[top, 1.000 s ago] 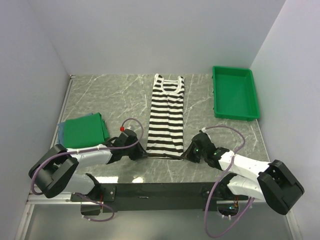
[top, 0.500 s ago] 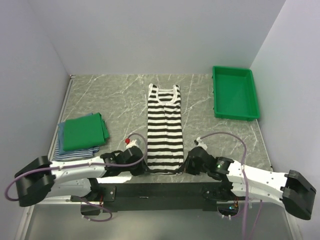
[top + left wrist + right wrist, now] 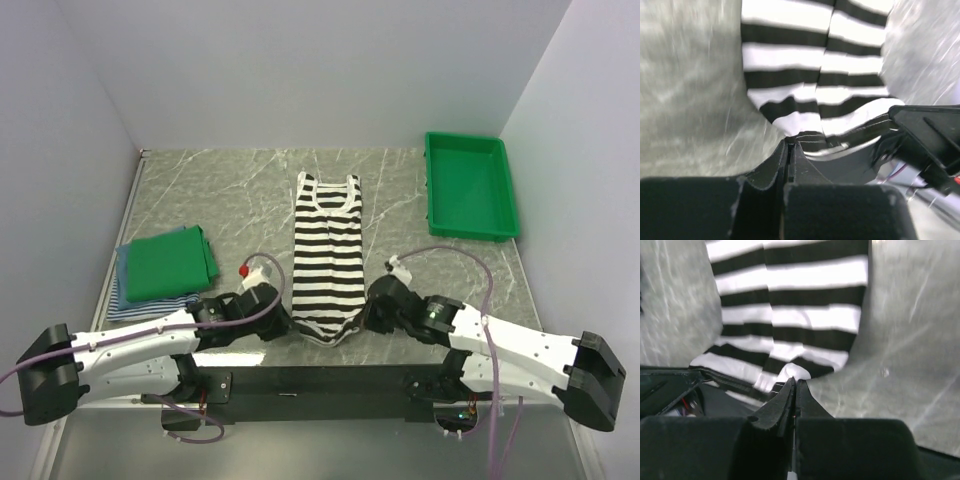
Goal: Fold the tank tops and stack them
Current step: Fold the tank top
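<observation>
The left gripper and right gripper each pinch shut on a hem corner of the striped tank top — its body lying flat ahead of them — likely to fold the hem forward.

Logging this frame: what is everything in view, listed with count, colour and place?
black-and-white striped tank top: 1, black and white, laid lengthwise mid-table, near hem pinched by both grippers
green tank top: 1, plain green, folded, on top of the pile at the table's left
blue tank top: 1, solid blue, under the green one, only an edge showing
blue-white striped tank top: 1, blue and white, under the green one, near edge showing
bin: 1, green, far right of the table
table: 1, grey marbled
left gripper: 1, black, shut on the hem's left corner
right gripper: 1, black, shut on the hem's right corner
</observation>
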You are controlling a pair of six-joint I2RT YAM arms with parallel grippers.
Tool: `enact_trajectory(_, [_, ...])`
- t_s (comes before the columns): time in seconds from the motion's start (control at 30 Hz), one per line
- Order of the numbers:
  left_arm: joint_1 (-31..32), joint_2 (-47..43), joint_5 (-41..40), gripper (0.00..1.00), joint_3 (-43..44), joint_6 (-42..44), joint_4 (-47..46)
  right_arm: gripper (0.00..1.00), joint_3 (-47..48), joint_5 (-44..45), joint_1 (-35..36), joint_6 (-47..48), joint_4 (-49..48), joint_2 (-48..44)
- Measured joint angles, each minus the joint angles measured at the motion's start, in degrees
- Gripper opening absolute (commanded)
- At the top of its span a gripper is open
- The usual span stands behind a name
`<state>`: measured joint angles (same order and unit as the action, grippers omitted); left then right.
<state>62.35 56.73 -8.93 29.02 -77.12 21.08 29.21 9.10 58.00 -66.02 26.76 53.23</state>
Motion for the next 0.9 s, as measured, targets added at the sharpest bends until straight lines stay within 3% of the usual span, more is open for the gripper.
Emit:
enact_trajectory(0.27, [-13.9,5.3,1.3,0.0,6.0,7.6,-1.7,0.0,5.9,-3.6,-12.3,8.7,-2.8,8.7])
enact_trajectory(0.47, [-22.1,17.2,3.9,0.01,16.2,14.8,-4.9,0.0,12.7,-5.8,-20.8,15.1,-6.2,16.7])
enact_trajectory(0.8, [-33.1,43.3,10.2,0.01,38.1,23.6,-10.4,0.0,30.1,-11.3,-33.9,23.2,-11.8,38.3])
enact_trajectory(0.9, [-35.3,49.9,12.0,0.08,42.8,24.8,-12.6,0.12,35.8,-13.4,-36.3,24.8,-12.5,45.2])
